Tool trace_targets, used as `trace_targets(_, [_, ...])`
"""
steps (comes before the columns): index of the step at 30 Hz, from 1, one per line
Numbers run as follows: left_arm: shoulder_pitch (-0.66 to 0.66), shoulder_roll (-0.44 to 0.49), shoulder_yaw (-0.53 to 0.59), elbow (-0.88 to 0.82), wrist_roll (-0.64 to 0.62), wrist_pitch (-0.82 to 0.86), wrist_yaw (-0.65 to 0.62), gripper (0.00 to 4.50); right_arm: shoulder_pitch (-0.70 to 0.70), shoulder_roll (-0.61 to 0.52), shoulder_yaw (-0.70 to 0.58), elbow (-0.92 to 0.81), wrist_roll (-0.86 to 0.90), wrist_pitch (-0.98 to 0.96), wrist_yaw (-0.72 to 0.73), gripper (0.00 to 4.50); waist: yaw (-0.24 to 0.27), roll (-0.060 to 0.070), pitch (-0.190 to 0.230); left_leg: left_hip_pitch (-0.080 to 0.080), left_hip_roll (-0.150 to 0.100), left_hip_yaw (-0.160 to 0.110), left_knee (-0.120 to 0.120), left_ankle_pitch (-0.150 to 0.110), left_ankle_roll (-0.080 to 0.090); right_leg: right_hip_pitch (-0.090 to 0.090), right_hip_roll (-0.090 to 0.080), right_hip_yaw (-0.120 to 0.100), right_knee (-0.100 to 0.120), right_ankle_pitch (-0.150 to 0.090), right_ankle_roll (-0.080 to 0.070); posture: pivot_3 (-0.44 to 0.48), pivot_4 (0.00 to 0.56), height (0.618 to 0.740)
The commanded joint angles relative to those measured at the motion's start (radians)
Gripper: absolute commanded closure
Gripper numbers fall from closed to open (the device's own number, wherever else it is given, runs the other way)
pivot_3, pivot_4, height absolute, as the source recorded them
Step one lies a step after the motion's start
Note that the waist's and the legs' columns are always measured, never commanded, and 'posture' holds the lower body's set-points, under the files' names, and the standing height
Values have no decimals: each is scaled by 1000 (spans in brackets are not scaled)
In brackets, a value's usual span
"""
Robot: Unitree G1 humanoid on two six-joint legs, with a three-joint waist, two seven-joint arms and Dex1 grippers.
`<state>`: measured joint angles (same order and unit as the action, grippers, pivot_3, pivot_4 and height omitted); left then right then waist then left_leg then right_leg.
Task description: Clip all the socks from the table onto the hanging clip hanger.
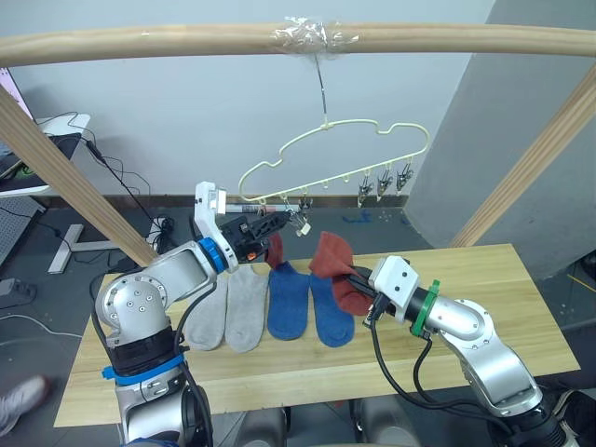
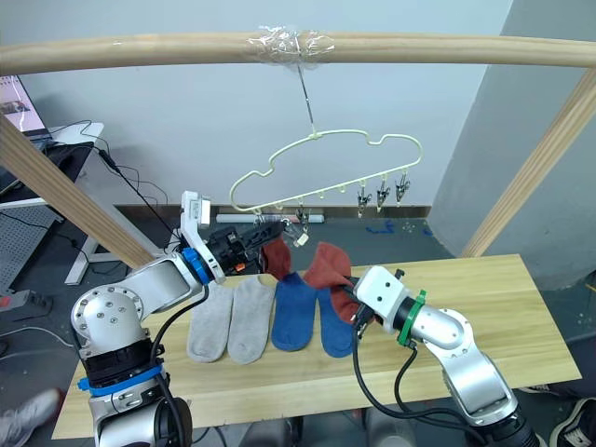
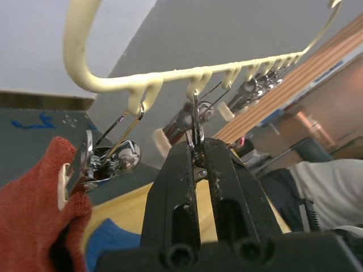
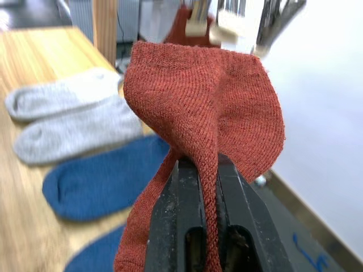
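Rust-red sock [image 4: 210,107] pinched in the right claw [image 4: 207,170]; left claw [image 3: 195,164] squeezes a clip [image 3: 194,122] above it; second red sock's clipping underway; next, feed the cuff into that clip.

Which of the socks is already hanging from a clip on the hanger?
One rust red sock, at the hanger's left end beside the left gripper. The other rust red sock is in the right gripper; the grey and blue pairs lie on the table.

Silver arms, white wrists; blue ring left, green ring right; black jaws, cables.
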<state>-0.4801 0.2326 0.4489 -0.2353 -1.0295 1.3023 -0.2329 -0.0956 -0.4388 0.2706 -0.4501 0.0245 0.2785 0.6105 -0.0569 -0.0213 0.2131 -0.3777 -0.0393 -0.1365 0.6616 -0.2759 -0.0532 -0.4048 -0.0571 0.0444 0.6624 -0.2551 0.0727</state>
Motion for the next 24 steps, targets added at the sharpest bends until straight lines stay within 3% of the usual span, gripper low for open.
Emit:
trace_targets(1, [7,8,11,-8,-50,22,35,4500,-5,-3,9,-41,19,-29,24,4474,0,0,0,0,0,0,0,0,0,0,0,0,0,0,0,-67,201,740])
trace_targets(24, [15,35,-32,15,-246,-43,156,4500,-32,35,24,7,58,-1,46,4474,2,0,0,-1,0,0,-1,0,-1,-1,0,0,-1,0,0,-69,200,740])
